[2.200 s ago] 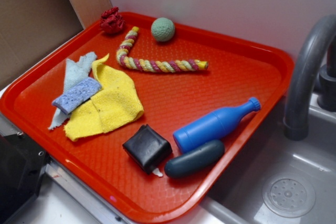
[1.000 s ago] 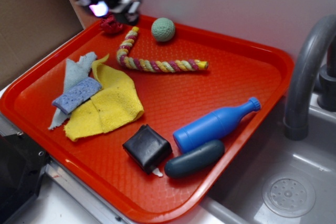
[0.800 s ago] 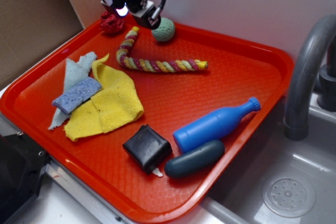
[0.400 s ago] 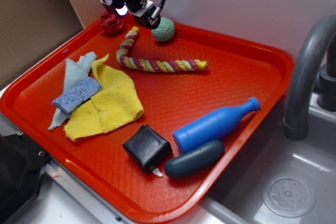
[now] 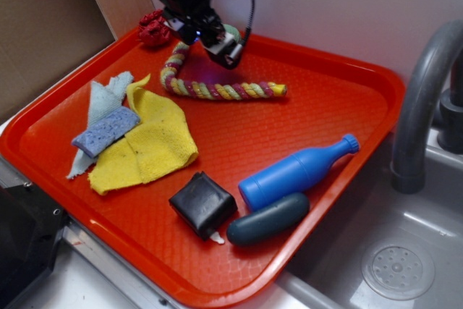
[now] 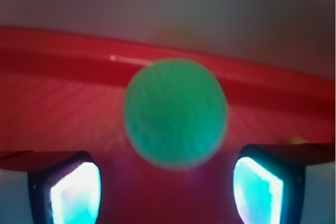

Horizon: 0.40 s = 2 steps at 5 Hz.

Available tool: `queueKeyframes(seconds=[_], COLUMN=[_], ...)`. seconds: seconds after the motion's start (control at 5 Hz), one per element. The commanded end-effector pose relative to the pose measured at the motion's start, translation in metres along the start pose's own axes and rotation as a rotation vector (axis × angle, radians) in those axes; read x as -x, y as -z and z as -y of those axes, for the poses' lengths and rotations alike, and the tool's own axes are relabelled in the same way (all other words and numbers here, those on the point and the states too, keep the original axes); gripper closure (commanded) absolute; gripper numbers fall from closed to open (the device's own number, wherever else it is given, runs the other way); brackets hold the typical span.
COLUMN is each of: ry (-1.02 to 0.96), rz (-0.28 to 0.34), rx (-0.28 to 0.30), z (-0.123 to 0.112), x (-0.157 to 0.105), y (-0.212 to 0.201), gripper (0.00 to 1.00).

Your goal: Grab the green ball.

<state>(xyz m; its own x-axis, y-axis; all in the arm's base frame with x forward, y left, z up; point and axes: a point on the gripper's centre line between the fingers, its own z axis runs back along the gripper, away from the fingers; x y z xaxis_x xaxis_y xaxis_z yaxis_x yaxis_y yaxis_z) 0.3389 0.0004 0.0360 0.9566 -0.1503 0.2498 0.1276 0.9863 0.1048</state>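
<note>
The gripper [image 5: 223, 47] hangs over the far part of the red tray [image 5: 325, 117], close to the back rim, and its black body covers most of the green ball [image 5: 233, 32] in the exterior view, so only a small pale green edge of the ball shows behind it. In the wrist view the gripper [image 6: 168, 190] has its 2 fingers [image 6: 71, 187] wide apart, one at the lower left and one at the lower right of the picture, and the green ball [image 6: 176, 113] sits in the middle, a little beyond the tips and not touching either finger. The pads glow light blue and hold nothing. The ball lies on the tray floor just in front of the raised back rim [image 6: 273, 80], and the picture there is blurred, so its surface is not clear. To the left of the gripper in the exterior view, in the far corner of the tray, lies the dark red knot [image 5: 152, 29]. Just under the gripper the striped rope toy [image 5: 210, 86] bends in an L shape, with one end close to the gripper. Nearer to the camera a yellow cloth [image 5: 153, 142] lies with a blue-grey sponge [image 5: 105, 131] on its left edge and a pale blue rag [image 5: 105, 99] beside it. At the front of the tray there are a black square pouch [image 5: 202, 204], a blue bottle [image 5: 293, 173] lying on its side, and a dark teal capsule [image 5: 268, 219] touching the bottle. At the right stands a grey faucet [image 5: 419, 99] over the sink [image 5: 398, 265].
</note>
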Motion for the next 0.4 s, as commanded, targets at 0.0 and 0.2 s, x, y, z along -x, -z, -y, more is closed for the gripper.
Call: queueKeyframes(seconds=[0.0, 0.2], ry=[0.027, -0.007], rz=[0.073, 0.096], rx=[0.002, -0.015], z=[0.0011, -0.0066], x=[-0.0343, -0.0377], y=[-0.0015, -0.0104], gripper=[1.0, 1.0])
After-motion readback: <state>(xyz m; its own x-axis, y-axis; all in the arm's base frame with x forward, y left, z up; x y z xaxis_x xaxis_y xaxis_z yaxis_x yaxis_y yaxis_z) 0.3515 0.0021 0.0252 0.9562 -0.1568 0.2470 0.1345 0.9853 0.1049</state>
